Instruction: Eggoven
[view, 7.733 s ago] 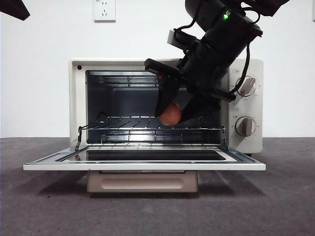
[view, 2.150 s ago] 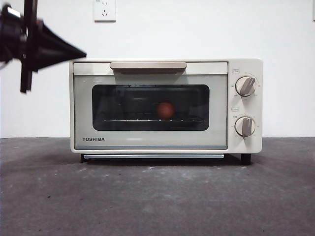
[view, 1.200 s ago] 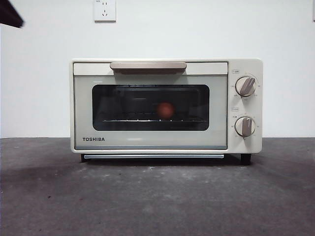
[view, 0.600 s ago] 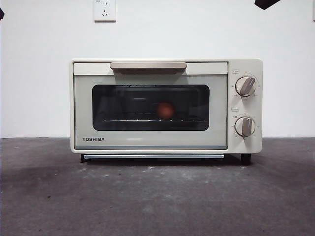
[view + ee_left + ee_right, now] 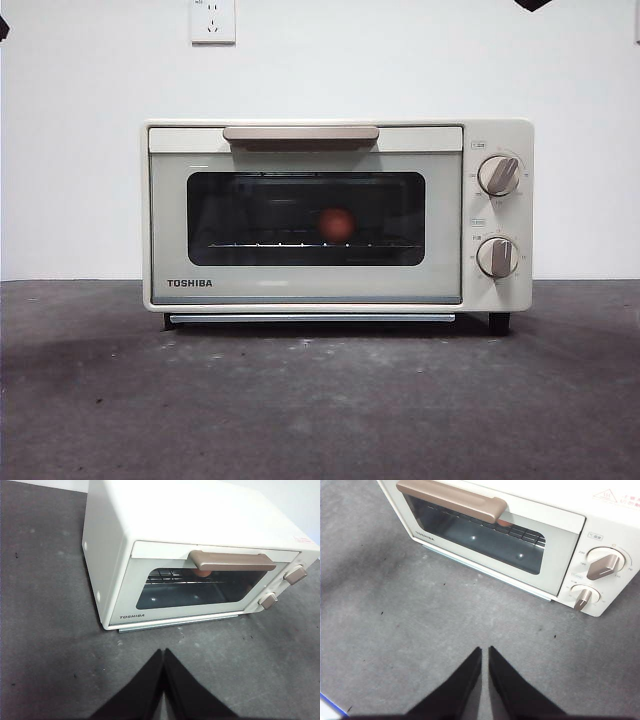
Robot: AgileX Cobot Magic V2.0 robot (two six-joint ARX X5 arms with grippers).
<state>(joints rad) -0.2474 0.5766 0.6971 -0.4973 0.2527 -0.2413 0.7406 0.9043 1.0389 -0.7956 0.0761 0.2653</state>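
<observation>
Cream boxy TOSHIBA toaster oven [image 5: 305, 215] sits on the dark grey speckled table [image 5: 320, 400], door closed, flat tan bar handle [image 5: 301, 134] along the top edge and two round knobs [image 5: 498, 175] stacked at one side. Smooth orange-brown egg [image 5: 337, 224] rests on the wire rack [image 5: 310, 244] behind the dark glossy glass window. Left gripper [image 5: 163, 652] and right gripper [image 5: 484, 650] both hover above the table in front of the oven, tapered black jaws pressed together, holding nothing.
</observation>
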